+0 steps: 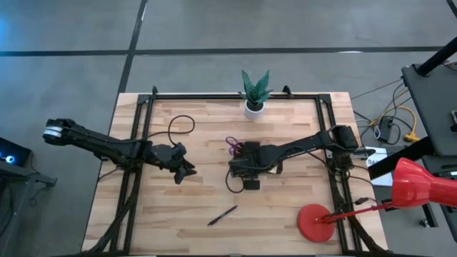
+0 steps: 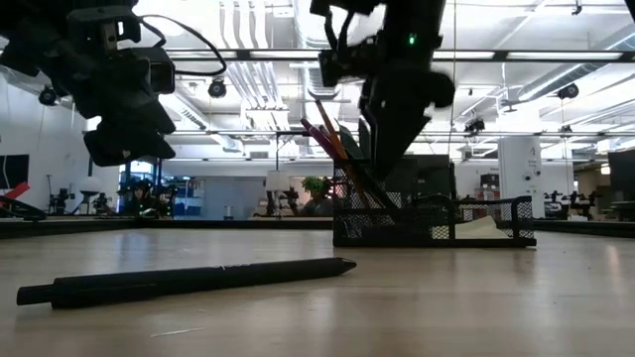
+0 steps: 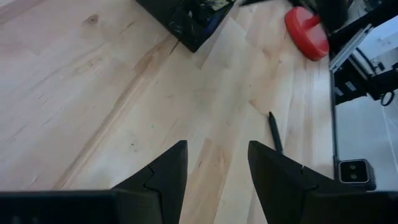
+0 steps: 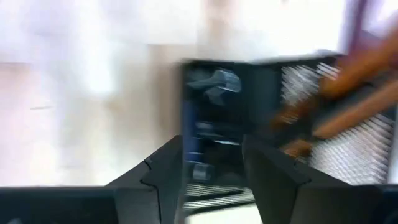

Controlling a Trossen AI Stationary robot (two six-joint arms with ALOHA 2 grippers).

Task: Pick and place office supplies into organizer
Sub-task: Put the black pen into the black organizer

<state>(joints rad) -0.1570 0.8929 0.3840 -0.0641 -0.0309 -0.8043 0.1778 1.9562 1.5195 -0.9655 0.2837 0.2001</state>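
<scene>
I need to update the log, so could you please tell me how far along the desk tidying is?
Mostly done, it seems: the organizer already holds pens standing up in it and the purple scissors. The right claw is over the organizer with its fingers apart and nothing visible between them. Left: one black pen lying on the table. The left claw hangs open and empty nearby.

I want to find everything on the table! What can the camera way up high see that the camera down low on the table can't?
Only the high view shows the green plant's white pot, the red round-based lamp and the purple-handled scissors.

Only the low view shows the room behind the table with its ceiling lights, and the pens standing slanted in the organizer's taller cup.

Both show the black mesh organizer, the black pen lying on the wooden table, and both arms.
</scene>
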